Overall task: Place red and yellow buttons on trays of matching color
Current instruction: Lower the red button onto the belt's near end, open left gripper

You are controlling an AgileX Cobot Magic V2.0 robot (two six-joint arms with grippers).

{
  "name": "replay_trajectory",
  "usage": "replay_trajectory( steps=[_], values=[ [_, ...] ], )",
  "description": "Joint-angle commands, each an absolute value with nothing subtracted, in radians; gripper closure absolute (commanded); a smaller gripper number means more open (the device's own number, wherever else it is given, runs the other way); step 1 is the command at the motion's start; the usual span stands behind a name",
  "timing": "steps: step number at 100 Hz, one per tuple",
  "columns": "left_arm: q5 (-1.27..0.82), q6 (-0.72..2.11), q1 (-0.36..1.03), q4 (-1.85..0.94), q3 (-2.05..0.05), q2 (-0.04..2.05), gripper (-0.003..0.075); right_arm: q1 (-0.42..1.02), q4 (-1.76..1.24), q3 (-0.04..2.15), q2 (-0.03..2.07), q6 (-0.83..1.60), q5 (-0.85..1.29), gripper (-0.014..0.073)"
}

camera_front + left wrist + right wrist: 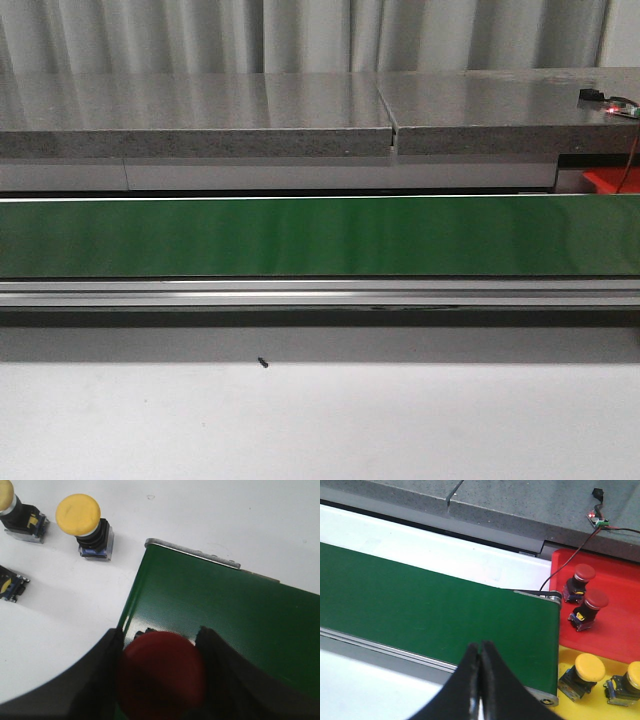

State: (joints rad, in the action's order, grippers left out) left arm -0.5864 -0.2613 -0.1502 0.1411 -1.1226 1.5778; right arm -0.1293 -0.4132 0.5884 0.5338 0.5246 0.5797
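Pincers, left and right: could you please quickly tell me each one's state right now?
Left pincer: closed on a red button.
Right pincer: closed, holding nothing.

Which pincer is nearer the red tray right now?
Right. The right pincer hangs shut over the green belt's end, with the red tray just beyond it. The left pincer, holding a red button, has no red tray in its view.

The red button's (162, 672) body is hidden; two yellow buttons (5, 495) are edge-cropped.
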Motion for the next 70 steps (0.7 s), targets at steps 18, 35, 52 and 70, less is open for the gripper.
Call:
replay_trajectory(
  steps=[18,35,52,70],
  values=[
    [-0.535,-0.265,-0.145,0.136,-1.149,1.540,0.0575,-0.127,-0.427,0.612,0.535,0.524,0.518,0.0662],
    [-0.523,-0.265,-0.145,0.129,-1.139,1.540,0.0575,-0.127,-0.427,0.612,0.535,0.524,0.518,0.0662],
    [-0.494,-0.265,-0.145,0.129,-1.115,1.540,0.0575,-0.127,-0.427,0.612,0.535,0.524,0.520,0.0662],
    [-0.489,-0.265,-0.145,0.129,-1.114,1.540,0.0561,-0.127,-0.427,0.612,0.535,0.524,0.520,0.0662]
  ],
)
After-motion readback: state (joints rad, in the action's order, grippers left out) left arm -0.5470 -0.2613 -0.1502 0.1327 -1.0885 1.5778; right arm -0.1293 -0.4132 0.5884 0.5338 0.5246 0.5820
